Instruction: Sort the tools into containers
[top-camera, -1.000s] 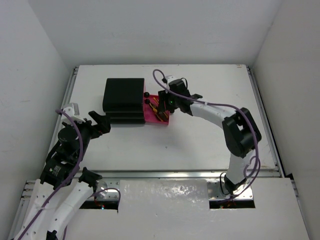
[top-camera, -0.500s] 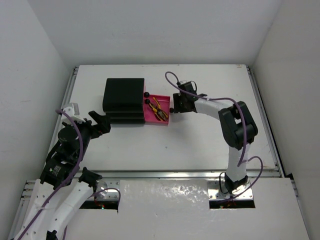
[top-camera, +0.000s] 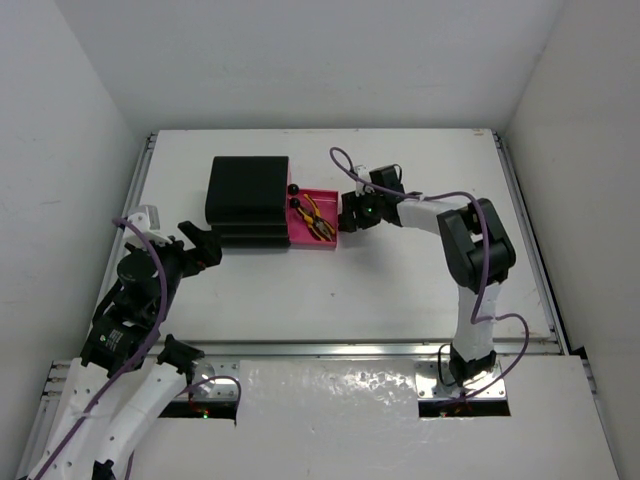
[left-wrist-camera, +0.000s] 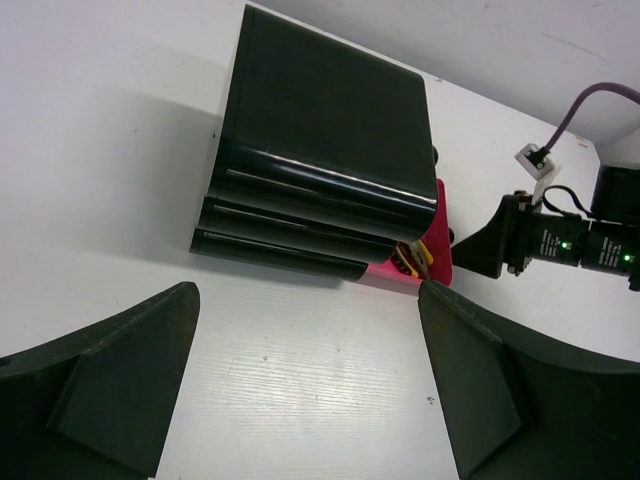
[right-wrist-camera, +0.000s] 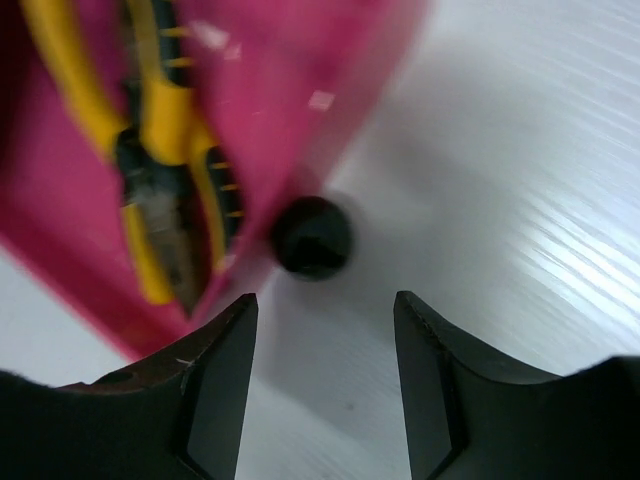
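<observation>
The black chest (top-camera: 247, 200) stands at the back left, with one magenta-pink drawer (top-camera: 326, 195) pulled out to the right. Yellow-handled pliers (top-camera: 317, 222) lie in it. My right gripper (top-camera: 347, 215) is open and empty, just right of the drawer's outer end. In the right wrist view the drawer's round black knob (right-wrist-camera: 312, 237) sits just ahead of the gripper (right-wrist-camera: 325, 330), beside the pliers (right-wrist-camera: 165, 150). My left gripper (top-camera: 205, 245) is open and empty, left of the chest (left-wrist-camera: 325, 170). Wrenches and screwdrivers are out of view.
Two more round knobs (top-camera: 294, 195) on the shut drawers show at the chest's right face. The white table's raised rim (top-camera: 505, 190) runs on the right. In the left wrist view the pink drawer (left-wrist-camera: 438, 200) and right gripper (left-wrist-camera: 500, 245) show beyond the chest.
My right gripper has drawn back from over the open drawer to its right end, facing the knob. The pliers now show uncovered in the drawer. The left arm has not moved.
</observation>
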